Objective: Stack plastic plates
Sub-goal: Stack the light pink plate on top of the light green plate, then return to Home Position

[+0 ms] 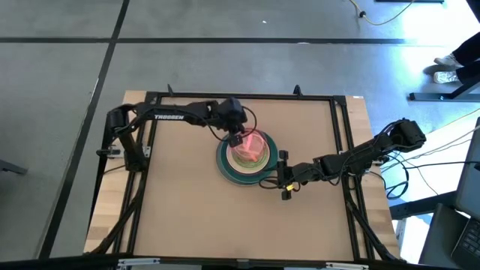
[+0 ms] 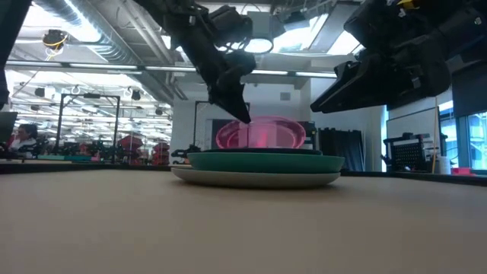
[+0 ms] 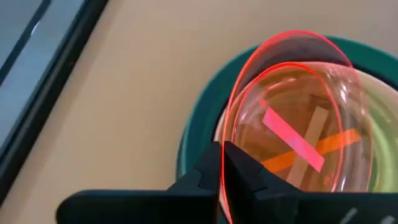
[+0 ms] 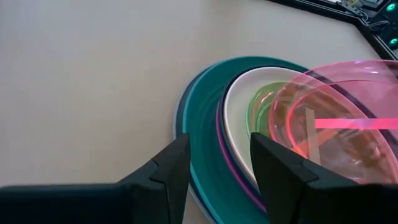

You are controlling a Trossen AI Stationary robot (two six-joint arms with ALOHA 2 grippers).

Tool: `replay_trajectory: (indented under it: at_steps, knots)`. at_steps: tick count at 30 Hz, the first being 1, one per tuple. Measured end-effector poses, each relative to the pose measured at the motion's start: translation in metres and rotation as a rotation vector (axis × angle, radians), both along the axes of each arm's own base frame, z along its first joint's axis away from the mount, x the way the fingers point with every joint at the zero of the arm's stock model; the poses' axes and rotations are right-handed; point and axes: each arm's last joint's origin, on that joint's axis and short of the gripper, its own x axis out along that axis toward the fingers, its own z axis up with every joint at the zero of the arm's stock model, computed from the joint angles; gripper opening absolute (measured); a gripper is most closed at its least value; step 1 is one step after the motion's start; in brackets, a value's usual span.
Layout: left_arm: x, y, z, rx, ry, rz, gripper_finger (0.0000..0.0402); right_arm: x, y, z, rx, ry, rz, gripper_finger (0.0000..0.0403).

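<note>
Gripping a clear pink plate [image 3: 292,124], left jaws; right jaws parted beside stack [image 4: 208,112].

See-through pink plate [image 3: 292,112] glows neon at rim, atop green plate [image 4: 264,102], white plate [image 4: 239,118], thin magenta edge, teal plate [image 4: 205,106] & pale grey plate [image 2: 255,179]. Surface [image 1: 187,217] tan; black grippers.

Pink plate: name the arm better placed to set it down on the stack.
Left. Its tool is shut on the pink plate, tilted above the stack; the right tool is open beside the stack's rim.
</note>
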Motion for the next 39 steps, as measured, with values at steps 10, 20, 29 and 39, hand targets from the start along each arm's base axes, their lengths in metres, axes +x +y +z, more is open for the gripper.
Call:
replay_trajectory:
  at_steps: [10,20,29,39]
  knots:
    - [0.008,-0.001,-0.015,-0.008,0.023,-0.020,0.0064,0.001,0.000,0.002,0.004,-0.024,0.002,0.0159]
    - [-0.011,-0.017,0.023,0.059,-0.022,-0.103,0.0102,0.004,0.004,0.008,0.068,-0.076,0.075,0.0159]
    - [-0.060,-0.048,0.013,0.096,-0.229,-0.193,0.0100,-0.008,-0.010,0.019,0.039,-0.019,0.022,0.0159]
    - [-0.139,-0.080,-0.004,0.111,-0.494,-0.147,0.0100,-0.045,-0.065,0.035,0.194,-0.134,0.081,0.0159]
